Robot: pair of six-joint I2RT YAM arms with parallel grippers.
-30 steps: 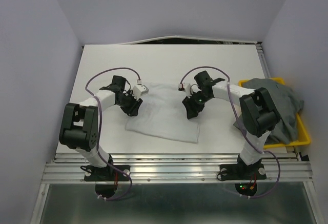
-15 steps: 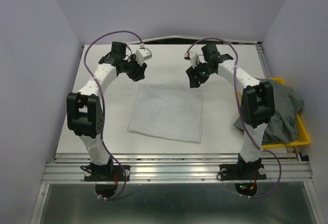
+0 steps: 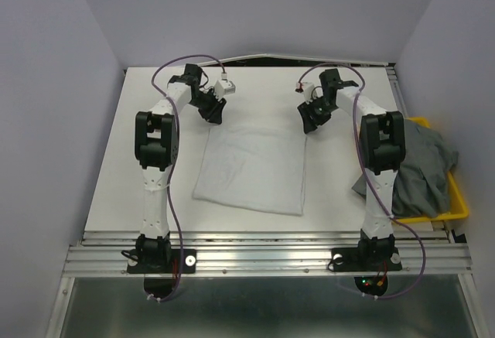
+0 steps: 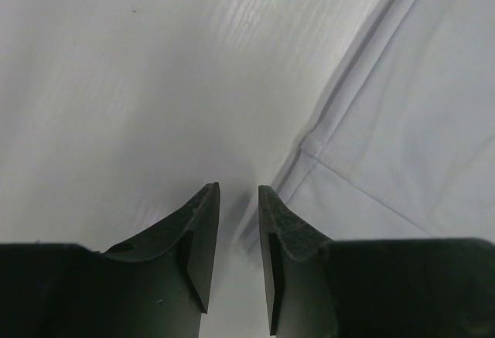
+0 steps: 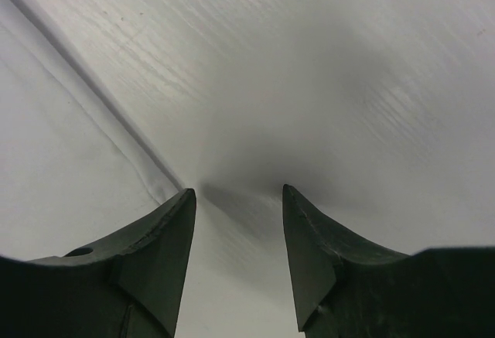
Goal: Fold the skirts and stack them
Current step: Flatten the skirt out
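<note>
I judge the white skirt (image 3: pixel 251 169) folded once, flat on the worktop (image 3: pixel 155 191). My left fingers (image 4: pixel 199 237), narrowly parted, hover at its far-left corner. My right fingers (image 5: pixel 166 253), wider apart, hover far-right. Both are empty. The grey skirts (image 3: pixel 421 172) heaped right of it are unfolded.

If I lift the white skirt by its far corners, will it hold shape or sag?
Likely floppy: the white skirt lies flat with soft wrinkles, so its middle should sag. Probably light, being thin. The stitched hem looks firmest to pinch.
</note>
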